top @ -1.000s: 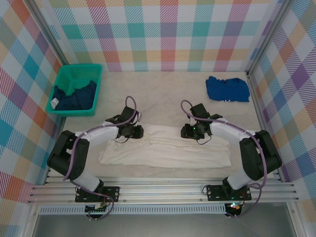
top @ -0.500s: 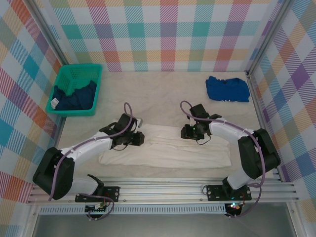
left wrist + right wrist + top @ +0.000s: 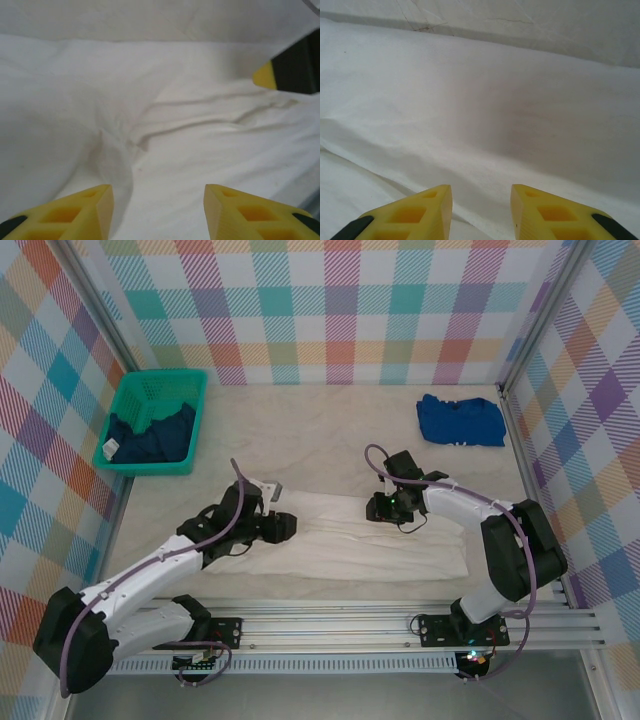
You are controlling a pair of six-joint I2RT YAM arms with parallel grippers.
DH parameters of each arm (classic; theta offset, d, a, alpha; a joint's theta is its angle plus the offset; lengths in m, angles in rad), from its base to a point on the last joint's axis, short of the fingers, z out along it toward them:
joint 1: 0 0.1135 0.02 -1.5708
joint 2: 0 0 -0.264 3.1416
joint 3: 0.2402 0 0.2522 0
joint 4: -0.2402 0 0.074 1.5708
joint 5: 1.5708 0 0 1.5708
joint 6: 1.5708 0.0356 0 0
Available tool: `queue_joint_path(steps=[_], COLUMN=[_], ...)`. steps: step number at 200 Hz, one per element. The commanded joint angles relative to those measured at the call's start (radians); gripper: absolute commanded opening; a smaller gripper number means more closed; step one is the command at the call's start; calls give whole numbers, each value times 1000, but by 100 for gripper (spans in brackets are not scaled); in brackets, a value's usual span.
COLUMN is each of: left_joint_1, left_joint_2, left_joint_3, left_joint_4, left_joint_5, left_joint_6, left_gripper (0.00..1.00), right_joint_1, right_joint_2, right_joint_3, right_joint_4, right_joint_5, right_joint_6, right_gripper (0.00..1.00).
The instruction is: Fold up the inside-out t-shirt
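Cream-covered table [image 3: 330, 430] carries the inside-out t-shirt [image 3: 350, 545], lying as a long band near the arm bases. Left gripper [image 3: 156, 200] hangs over it unclenched (fingers spread, nothing between). Right gripper [image 3: 481, 197] sits at its far edge, grip apparently indeterminable.

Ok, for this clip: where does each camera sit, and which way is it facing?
Top external: above and behind the arm bases, looking down on the table; both arms show, with the left gripper and right gripper over the white t-shirt.
Left wrist: on the left arm, looking past its own yellow fingers at wrinkled shirt.
Right wrist: on the right arm, looking past its own yellow fingers at smoother shirt.
Shared: all three see the t-shirt.
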Motion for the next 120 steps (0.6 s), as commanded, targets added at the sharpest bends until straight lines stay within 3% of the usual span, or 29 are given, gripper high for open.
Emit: queue_joint_path(steps=[1, 67, 120], left_joint_1=[11, 15, 9], left_joint_2=[72, 357, 412], left_joint_3=[48, 185, 196], left_joint_4=[-60, -21, -57], left_joint_5=[-161, -60, 7], left_joint_6=[-20, 13, 83], left_gripper=[52, 53, 34], right_joint_1=[3, 4, 4], right_joint_2=[-18, -27, -22], right_joint_3=[12, 2, -1], right_joint_4=[-9, -2, 3], right_joint_5=[6, -6, -12], right_joint_6=[-5, 2, 5], right_gripper=[36, 37, 37])
